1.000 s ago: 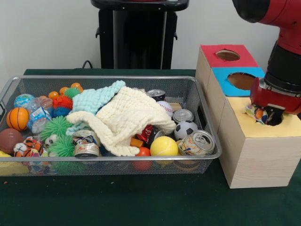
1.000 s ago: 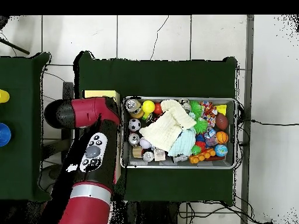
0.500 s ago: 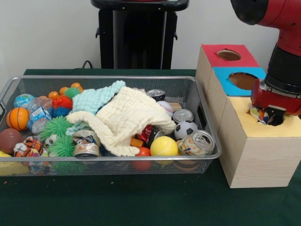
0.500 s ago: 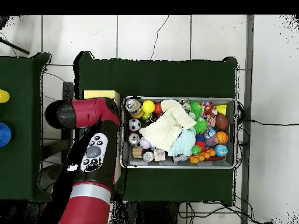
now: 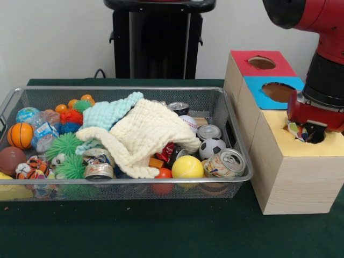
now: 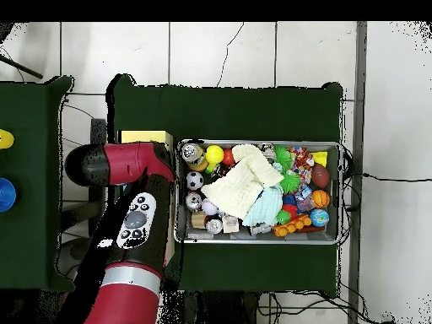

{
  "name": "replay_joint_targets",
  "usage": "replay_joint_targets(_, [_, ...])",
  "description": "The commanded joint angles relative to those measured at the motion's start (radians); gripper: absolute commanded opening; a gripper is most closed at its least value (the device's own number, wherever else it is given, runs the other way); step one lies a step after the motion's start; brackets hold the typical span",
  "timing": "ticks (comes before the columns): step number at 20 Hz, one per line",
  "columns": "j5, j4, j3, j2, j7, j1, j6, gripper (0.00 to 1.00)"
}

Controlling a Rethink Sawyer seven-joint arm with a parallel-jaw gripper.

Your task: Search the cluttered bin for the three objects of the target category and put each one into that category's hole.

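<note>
Three wooden boxes stand in a row right of the wire bin, with red, blue and yellow tops, each with a round hole. My gripper is down at the yellow box's hole, shut on a small colourful packet that sticks out on its left at the rim. The hole itself is mostly hidden by the gripper. In the overhead view the red arm covers the gripper and most of the boxes; only a strip of the yellow top shows.
The bin holds a cream cloth, a mint cloth, cans, a yellow ball, a soccer ball, spiky green balls and small sports balls. Green cloth covers the table.
The gripper with the packet has stayed almost still at the yellow hole. Nothing in the bin has moved.
</note>
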State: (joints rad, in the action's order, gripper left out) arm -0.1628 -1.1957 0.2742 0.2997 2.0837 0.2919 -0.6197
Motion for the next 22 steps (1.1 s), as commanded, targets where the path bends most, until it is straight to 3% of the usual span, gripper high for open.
replay_joint_targets(1, [-0.02, -0.125, -0.103, -0.124, 0.193, 0.014, 0.03, 0.0])
replay_joint_targets(8, [-0.018, -0.127, -0.104, -0.128, 0.191, 0.013, 0.042, 0.0])
replay_joint_targets(12, [-0.021, -0.117, -0.056, -0.14, 0.253, 0.049, 0.059, 0.0])
replay_joint_targets(13, [-0.037, -0.126, -0.072, -0.136, 0.24, 0.037, 0.044, 1.0])
replay_joint_targets(22, [-0.049, -0.136, -0.089, -0.124, 0.204, 0.025, 0.029, 1.0])
